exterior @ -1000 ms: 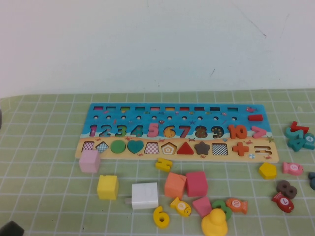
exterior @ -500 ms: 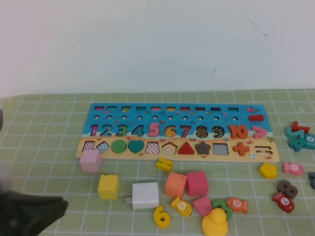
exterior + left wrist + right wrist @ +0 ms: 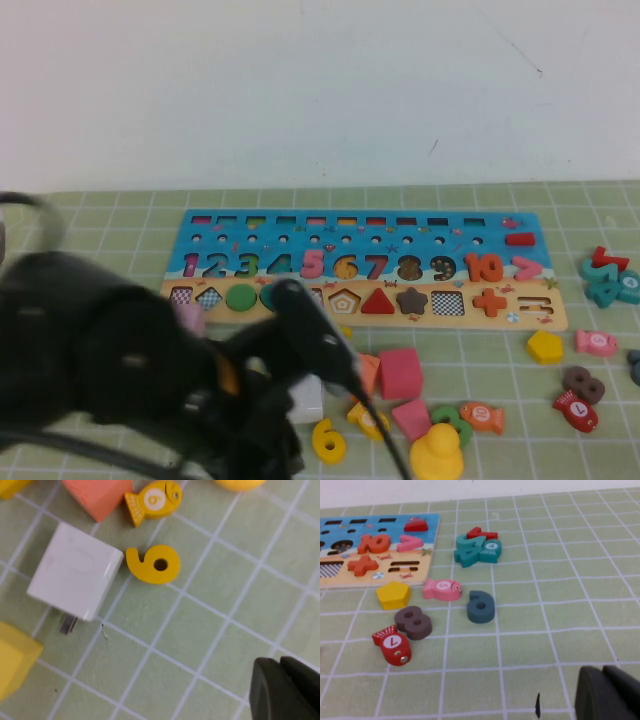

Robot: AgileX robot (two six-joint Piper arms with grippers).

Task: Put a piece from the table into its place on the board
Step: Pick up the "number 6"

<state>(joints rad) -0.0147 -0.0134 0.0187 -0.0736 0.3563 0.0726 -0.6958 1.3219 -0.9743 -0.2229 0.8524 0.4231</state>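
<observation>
The yellow numeral 6 (image 3: 328,441) lies flat on the green grid mat near the front edge, below the board (image 3: 400,235). The board's blue part holds coloured numerals, and its 6 place (image 3: 346,267) looks hollow. The 6 also shows in the left wrist view (image 3: 154,564), beside a white cube (image 3: 75,577). My left arm (image 3: 120,360) is a big dark blur over the front left of the table. My left gripper (image 3: 281,690) is shut and empty, hovering above the mat a little apart from the 6. My right gripper (image 3: 606,692) is shut and empty, high over the mat at the right.
Round the 6 lie a yellow fish (image 3: 152,500), an orange block (image 3: 97,495), a yellow cube (image 3: 12,657), a red cube (image 3: 400,372) and a yellow duck (image 3: 436,455). To the board's right lie teal numerals (image 3: 477,550), a pink fish (image 3: 442,589), a dark blue 6 (image 3: 481,606) and a brown 8 (image 3: 413,622).
My left arm has swung in from the lower left corner over the front left of the table. It now hides part of the pink cube, the yellow cube and part of the white cube.
</observation>
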